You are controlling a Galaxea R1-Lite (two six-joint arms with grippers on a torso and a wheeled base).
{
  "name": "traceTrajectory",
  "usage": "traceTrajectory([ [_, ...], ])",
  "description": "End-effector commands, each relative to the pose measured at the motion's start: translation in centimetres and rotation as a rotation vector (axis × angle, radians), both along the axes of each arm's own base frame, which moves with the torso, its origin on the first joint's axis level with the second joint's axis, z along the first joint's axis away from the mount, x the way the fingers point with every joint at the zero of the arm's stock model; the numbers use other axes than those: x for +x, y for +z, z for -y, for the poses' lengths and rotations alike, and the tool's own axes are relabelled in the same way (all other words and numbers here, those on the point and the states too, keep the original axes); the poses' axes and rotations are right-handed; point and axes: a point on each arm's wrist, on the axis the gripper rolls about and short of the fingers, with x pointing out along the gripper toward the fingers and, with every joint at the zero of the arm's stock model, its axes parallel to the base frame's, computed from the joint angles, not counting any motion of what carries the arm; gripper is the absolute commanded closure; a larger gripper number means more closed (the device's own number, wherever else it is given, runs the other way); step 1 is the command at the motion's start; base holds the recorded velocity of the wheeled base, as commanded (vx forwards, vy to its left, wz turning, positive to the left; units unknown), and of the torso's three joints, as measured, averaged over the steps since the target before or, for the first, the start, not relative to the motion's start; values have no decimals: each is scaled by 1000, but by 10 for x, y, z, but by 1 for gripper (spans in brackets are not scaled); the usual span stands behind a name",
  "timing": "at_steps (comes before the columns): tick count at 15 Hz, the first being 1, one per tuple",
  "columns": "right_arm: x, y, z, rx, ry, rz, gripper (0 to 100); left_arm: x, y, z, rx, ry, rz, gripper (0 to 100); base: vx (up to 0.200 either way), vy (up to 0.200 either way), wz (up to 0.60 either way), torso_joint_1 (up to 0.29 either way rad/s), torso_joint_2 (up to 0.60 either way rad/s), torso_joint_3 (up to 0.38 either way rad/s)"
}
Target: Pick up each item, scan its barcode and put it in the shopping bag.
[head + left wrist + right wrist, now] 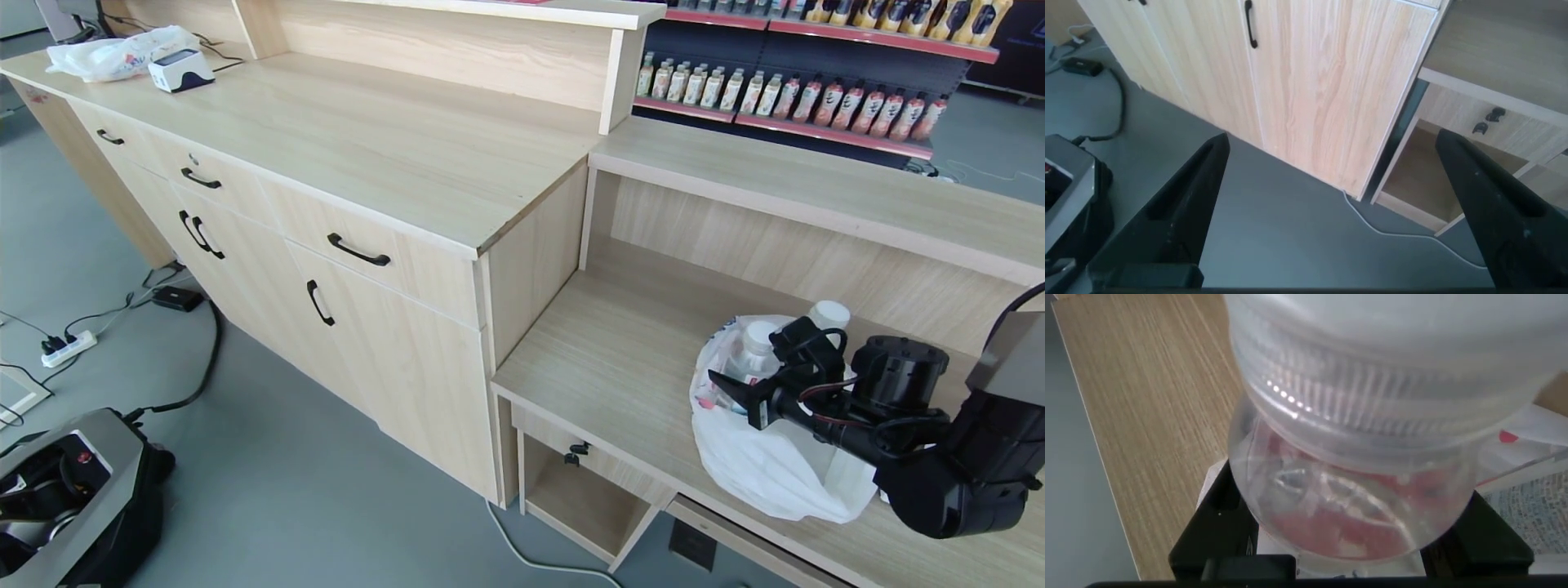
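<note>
A white shopping bag [767, 465] lies on the low desk [620, 343] at the right, with its mouth open. My right gripper [763, 359] hangs over the bag's mouth, shut on a clear bottle [755, 347] with a white cap; that bottle [1355, 457] sits between the black fingers [1221, 527]. A second white-capped bottle [829, 314] stands in the bag just behind. My left gripper [1331, 139] is held high over the grey floor facing the cabinet doors, open with nothing between its fingers. The barcode scanner [181, 69] sits on the tall counter at the far left.
A crumpled plastic bag [114, 53] lies beside the scanner. The tall counter [392, 139] has drawers and doors below it. A raised ledge [816, 188] backs the low desk. Store shelves with several bottles [784, 94] stand behind. Cables and a power strip [69, 349] lie on the floor.
</note>
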Motion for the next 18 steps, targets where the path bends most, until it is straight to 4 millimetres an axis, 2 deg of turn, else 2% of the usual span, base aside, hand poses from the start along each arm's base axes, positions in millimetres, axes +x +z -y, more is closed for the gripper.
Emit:
traceTrajectory([
  [1,1,-6,1,-2,-2,-19,100,0,0,0,0,-1,0,0,0,0,0,0,0,0],
  [9,0,-8,8,-9,-22,-33,100,0,0,0,0,0,0,0,0,0,0,0,0,0],
  [10,0,-8,10,-9,-28,-34,0,0,0,0,0,0,0,0,0,0,0,0,0,0],
  [12,-1,-5,12,-9,-34,-34,0,0,0,0,0,0,0,0,0,0,0,0,0,0],
  [14,-3,9,13,-3,-35,-7,0,0,0,0,0,0,0,0,0,0,0,0,0,0],
  [17,-19,62,11,15,101,92,0,0,0,0,0,0,0,0,0,0,0,0,0,0],
  [18,-33,87,9,13,140,151,0,0,0,0,0,0,0,0,0,0,0,0,0,0],
])
